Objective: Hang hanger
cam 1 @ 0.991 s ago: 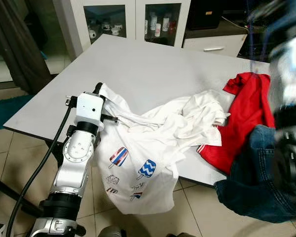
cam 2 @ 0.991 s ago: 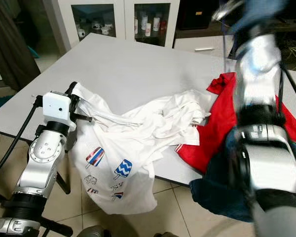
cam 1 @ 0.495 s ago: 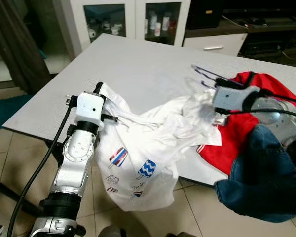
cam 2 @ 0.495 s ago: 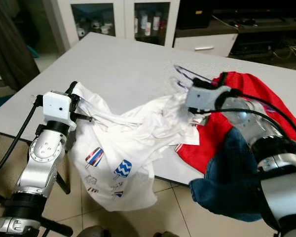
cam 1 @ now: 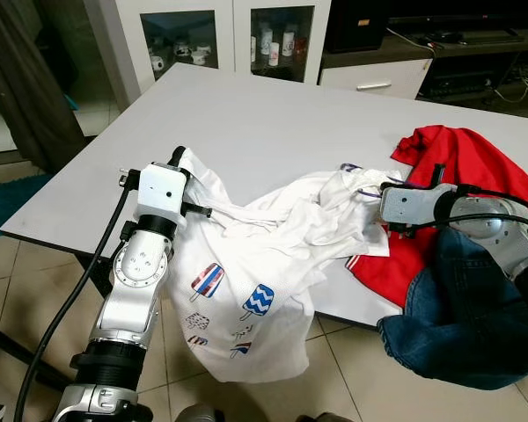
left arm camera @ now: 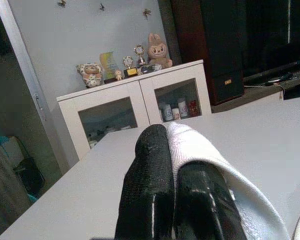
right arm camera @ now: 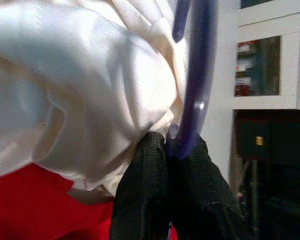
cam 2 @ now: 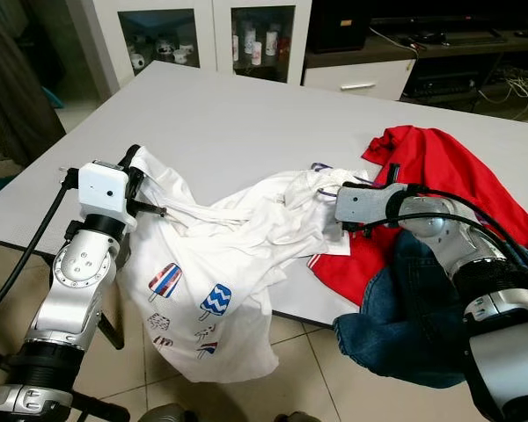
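Observation:
A white t-shirt (cam 1: 273, 229) with ice-lolly prints lies crumpled on the grey table (cam 1: 264, 114), and part of it hangs over the front edge. My left gripper (left arm camera: 165, 195) is shut on the shirt's collar at the table's front left (cam 1: 178, 158). My right gripper (right arm camera: 167, 150) is shut on a purple hanger (right arm camera: 195, 75). It rests low against the shirt's right side (cam 1: 371, 189), beside a red garment (cam 1: 458, 167). Most of the hanger is buried in the white cloth; a short purple piece (cam 1: 350, 167) shows.
Blue jeans (cam 1: 458, 325) lie beneath my right forearm and hang off the table's front right. A white glass-door cabinet (cam 1: 220, 35) stands behind the table. The far half of the tabletop is bare. Tiled floor lies below the front edge.
My right arm has swung down from high up and carried the hanger onto the white shirt, where it is now mostly covered. The left gripper has kept its hold.

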You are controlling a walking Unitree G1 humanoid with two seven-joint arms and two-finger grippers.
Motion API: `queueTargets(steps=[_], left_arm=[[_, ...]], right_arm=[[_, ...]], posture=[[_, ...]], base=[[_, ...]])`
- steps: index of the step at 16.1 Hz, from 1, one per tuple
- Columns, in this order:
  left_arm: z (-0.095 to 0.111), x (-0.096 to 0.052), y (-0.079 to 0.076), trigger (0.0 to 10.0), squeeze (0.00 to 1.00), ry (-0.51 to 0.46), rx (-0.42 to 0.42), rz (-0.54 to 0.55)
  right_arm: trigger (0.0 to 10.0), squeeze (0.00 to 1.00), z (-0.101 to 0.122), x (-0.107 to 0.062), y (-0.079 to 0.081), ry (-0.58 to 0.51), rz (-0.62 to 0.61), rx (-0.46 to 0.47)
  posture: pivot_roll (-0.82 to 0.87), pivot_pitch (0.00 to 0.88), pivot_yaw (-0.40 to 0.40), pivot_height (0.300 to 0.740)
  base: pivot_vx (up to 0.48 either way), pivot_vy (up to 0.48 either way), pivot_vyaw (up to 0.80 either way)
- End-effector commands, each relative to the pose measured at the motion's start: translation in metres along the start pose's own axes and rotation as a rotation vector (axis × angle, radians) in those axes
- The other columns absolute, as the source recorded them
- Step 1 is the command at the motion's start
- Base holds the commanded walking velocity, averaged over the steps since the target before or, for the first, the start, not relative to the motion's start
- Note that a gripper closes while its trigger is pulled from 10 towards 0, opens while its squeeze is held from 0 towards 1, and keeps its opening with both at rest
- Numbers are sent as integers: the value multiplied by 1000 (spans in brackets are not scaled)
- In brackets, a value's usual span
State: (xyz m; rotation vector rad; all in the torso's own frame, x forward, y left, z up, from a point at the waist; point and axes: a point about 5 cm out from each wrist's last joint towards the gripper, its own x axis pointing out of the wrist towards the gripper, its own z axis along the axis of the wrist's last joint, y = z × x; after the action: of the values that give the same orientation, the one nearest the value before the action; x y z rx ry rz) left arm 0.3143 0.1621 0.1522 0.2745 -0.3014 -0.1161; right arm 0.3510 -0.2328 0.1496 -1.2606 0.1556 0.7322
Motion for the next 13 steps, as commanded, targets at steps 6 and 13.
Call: queueTargets(steps=[6, 13], left_arm=[[2, 3, -2, 0, 0, -12, 3, -19], [3, 7, -3, 0, 0, -17, 3, -31]], right_arm=[[10000, 1000, 13, -17, -12, -150, 40, 160], [10000, 0, 33, -53, -19, -394, 157, 322]], posture=[[19, 0, 10, 740], [3, 0, 23, 740]], base=[[0, 0, 0], [0, 0, 0]])
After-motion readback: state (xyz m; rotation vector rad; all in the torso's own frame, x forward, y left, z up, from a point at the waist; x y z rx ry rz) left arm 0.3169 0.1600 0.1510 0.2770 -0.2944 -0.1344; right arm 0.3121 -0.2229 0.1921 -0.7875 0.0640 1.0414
